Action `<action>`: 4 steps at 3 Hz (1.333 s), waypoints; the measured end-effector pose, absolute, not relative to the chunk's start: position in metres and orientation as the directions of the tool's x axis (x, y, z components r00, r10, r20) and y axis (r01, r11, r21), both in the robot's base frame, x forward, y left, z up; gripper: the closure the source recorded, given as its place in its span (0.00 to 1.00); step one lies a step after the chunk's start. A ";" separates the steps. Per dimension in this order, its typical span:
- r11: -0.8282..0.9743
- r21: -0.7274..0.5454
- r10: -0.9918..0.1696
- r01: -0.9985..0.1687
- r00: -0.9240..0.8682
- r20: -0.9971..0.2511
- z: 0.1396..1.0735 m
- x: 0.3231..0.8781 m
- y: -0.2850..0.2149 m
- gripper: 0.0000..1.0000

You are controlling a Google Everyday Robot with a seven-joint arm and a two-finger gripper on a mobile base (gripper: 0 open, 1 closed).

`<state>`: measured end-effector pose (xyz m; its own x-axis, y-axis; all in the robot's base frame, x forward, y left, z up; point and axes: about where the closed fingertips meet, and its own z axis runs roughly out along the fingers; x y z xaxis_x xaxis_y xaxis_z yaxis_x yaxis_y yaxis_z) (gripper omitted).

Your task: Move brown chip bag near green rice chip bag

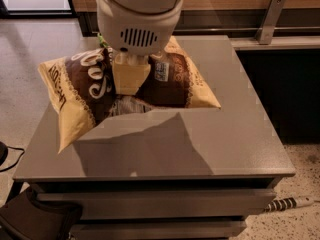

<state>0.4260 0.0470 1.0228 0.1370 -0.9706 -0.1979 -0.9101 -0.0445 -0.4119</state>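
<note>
The brown chip bag [170,81] is large and crinkly, with a dark brown centre, white script and cream-yellow ends. It hangs tilted above the grey table [225,134] and casts a shadow below it. My gripper [130,76] comes down from the big white arm housing [137,19] and is shut on the bag's middle; a cream finger [131,79] presses on its front. A small sliver of green [101,38] shows behind the housing at the table's far left. The rest of the green rice chip bag is hidden by the arm.
The table is a grey cabinet top with drawers [150,199] below its front edge. A wooden wall with a metal bracket [270,16] runs behind it. A cable [287,203] lies on the floor at the right. A dark base part [30,219] sits at the lower left.
</note>
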 end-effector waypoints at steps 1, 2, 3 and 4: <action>-0.044 -0.412 -0.971 -0.910 0.137 -0.198 1.023 0.426 0.047 1.00; 0.010 -0.387 -0.973 -0.922 0.081 -0.218 1.022 0.460 0.015 1.00; 0.079 -0.336 -0.972 -0.938 0.003 -0.236 1.010 0.509 -0.028 1.00; 0.203 -0.303 -0.969 -0.931 -0.146 -0.200 0.999 0.584 -0.102 1.00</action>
